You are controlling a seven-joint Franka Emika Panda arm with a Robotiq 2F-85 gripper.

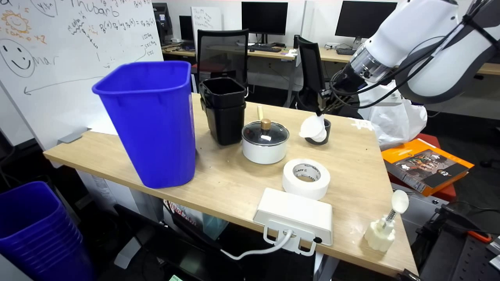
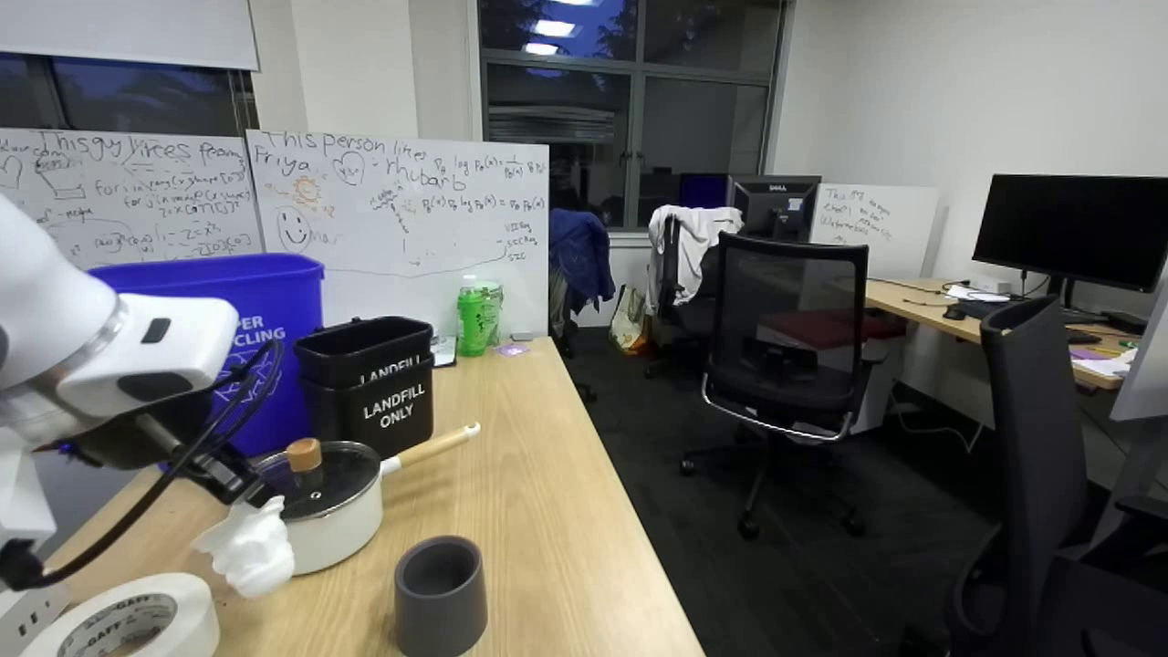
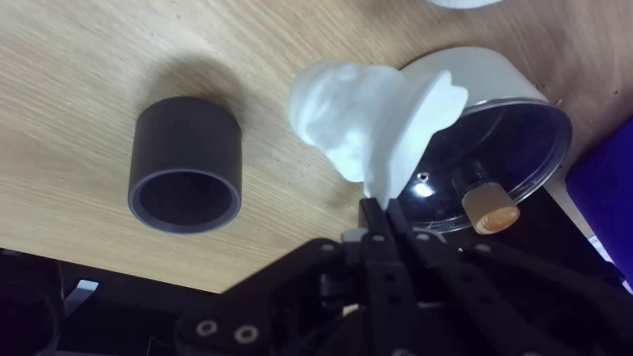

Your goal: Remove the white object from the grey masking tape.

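The white object (image 3: 356, 113) is lumpy and cup-like with a flared rim. My gripper (image 3: 384, 203) is shut on that rim and holds the piece in the air, tilted. The white object also shows in both exterior views (image 1: 313, 128) (image 2: 251, 547). The grey masking tape, a short dark grey hollow roll, stands upright on the table, apart from the white object. In an exterior view the tape (image 2: 443, 607) stands open with its dark hollow visible. In an exterior view the white object partly hides the tape (image 1: 327, 130).
A white pot (image 1: 264, 152) with a glass lid is close to the held piece. A wide white tape roll (image 1: 306, 186), a white power box (image 1: 295, 210), a blue bin (image 1: 156, 128), stacked black bins (image 1: 224, 121) and a white thing with a spring (image 1: 379, 236) stand on the table (image 1: 355, 171).
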